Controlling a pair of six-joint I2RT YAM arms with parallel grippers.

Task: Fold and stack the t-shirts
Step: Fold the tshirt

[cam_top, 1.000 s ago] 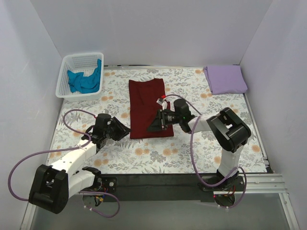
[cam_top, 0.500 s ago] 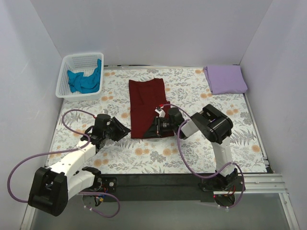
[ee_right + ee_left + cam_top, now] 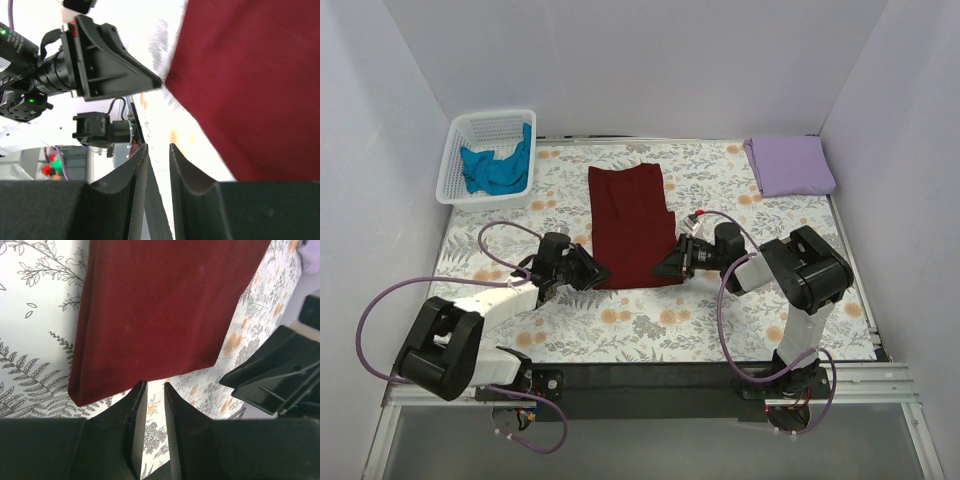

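As maroon t-shirt [image 3: 630, 225] lay in long strip, left gripper [image 3: 154, 386] and right gripper [image 3: 158, 147] flanked near corners, jaws slightly apart, empty, probably to pinch hem.

The maroon t-shirt [image 3: 628, 225] lies flat in the middle of the table [image 3: 620, 320], folded into a long, narrow rectangle whose length runs from the near side toward the far side. Its left edge is a doubled fold, and its right edge steps outward toward the near end. The lavender t-shirt [image 3: 790, 165] sits folded into a neat, squarish pad at the far right corner. The teal t-shirt [image 3: 495, 168] is unfolded, crumpled in a heap inside the white basket [image 3: 470, 195] at the far left corner.
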